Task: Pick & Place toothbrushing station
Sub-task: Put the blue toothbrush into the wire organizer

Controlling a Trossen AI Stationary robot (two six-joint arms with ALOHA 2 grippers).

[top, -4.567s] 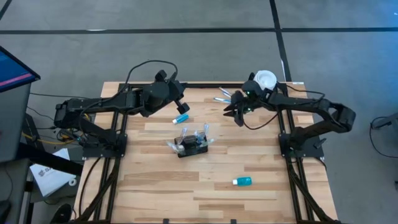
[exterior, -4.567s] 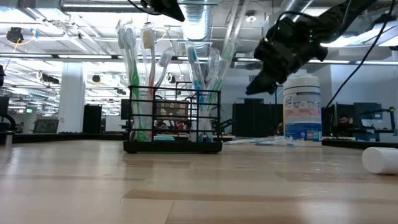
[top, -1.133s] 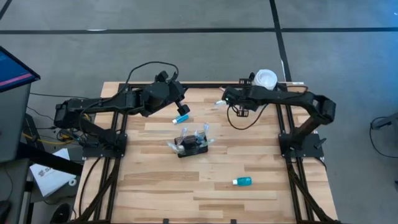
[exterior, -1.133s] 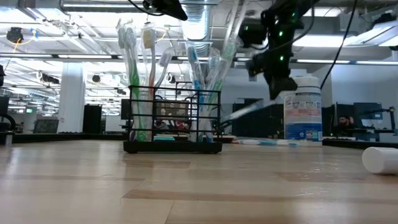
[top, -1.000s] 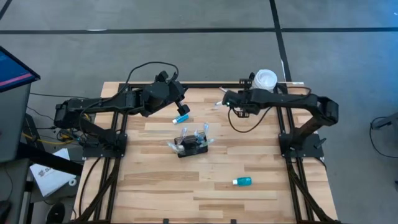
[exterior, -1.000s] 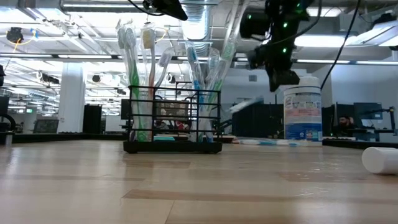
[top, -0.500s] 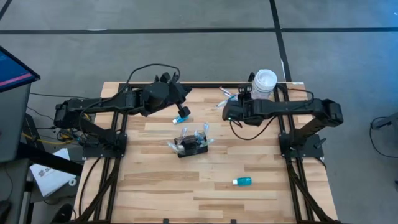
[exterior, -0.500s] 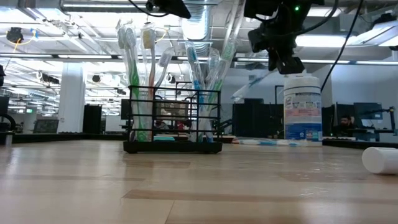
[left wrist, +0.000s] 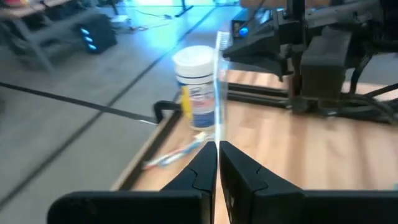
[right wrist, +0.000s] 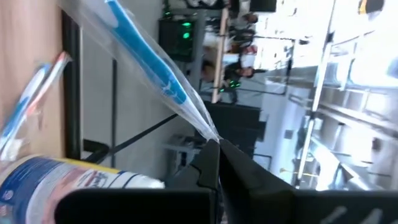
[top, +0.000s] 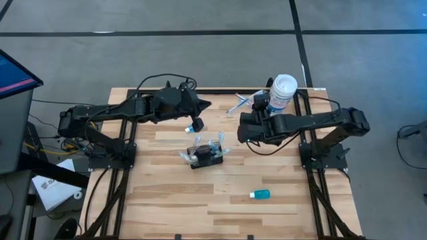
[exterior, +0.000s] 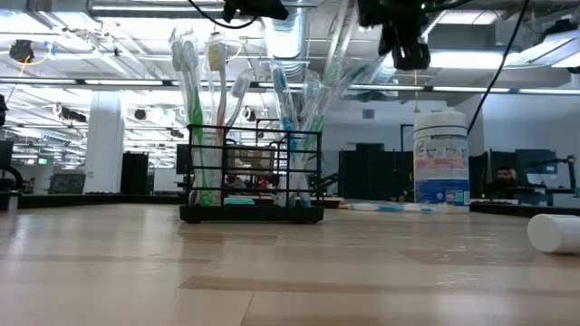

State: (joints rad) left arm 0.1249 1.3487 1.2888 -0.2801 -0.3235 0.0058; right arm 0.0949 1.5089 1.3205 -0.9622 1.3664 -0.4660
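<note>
The toothbrushing station (top: 205, 155) stands near the table's (top: 167, 200) middle, untouched. The right gripper (right wrist: 213, 144) is clenched on what looks like a wrapped toothbrush (right wrist: 149, 68), raised near the far edge; the left gripper (left wrist: 217, 149) hangs clenched, holding nothing.

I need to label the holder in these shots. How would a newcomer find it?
Start at the wooden table and look to its middle, between the two arms. There stands the black wire-mesh holder, full of upright toothbrushes. Unlike the tall white canister at the far edge, it is low, dark and see-through.
</note>
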